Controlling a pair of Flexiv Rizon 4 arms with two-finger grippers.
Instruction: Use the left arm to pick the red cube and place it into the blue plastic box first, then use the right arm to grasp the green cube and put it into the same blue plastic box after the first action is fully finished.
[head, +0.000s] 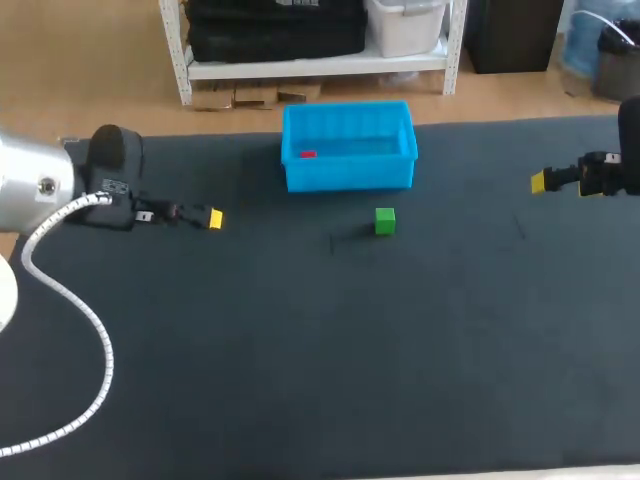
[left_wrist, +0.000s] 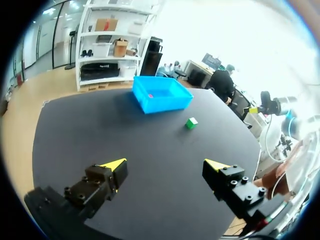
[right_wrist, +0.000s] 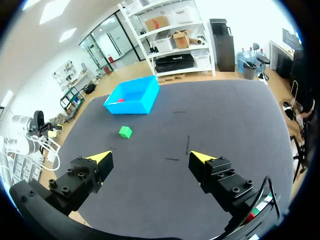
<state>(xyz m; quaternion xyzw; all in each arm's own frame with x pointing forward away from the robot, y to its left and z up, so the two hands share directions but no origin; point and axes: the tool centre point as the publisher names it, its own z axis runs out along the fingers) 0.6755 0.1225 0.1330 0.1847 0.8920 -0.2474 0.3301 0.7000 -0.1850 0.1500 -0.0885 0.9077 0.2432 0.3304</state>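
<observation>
The red cube (head: 307, 154) is a small, bright red block. It lies on the floor of the blue plastic box (head: 350, 176), close to the box's left wall, and only part of it shows above the rim. The box is an open, rectangular tub in a clear sky blue. It stands at the far edge of the bench (head: 300, 350), about midway along that edge, and the red cube is the only thing I can see inside it.

The green cube (head: 385, 221) is a small, vivid green block sitting flat on the dark bench surface. It is on the near side of the box, in line with the right part of the box's front wall, near the wall but apart from it.

My left fingers (head: 213, 219) hover over the far half of the bench near its left edge, spread wide with nothing between them. My right fingers (head: 538, 181) hang by the right edge, well apart from both box and green cube, also spread wide and holding nothing.
</observation>
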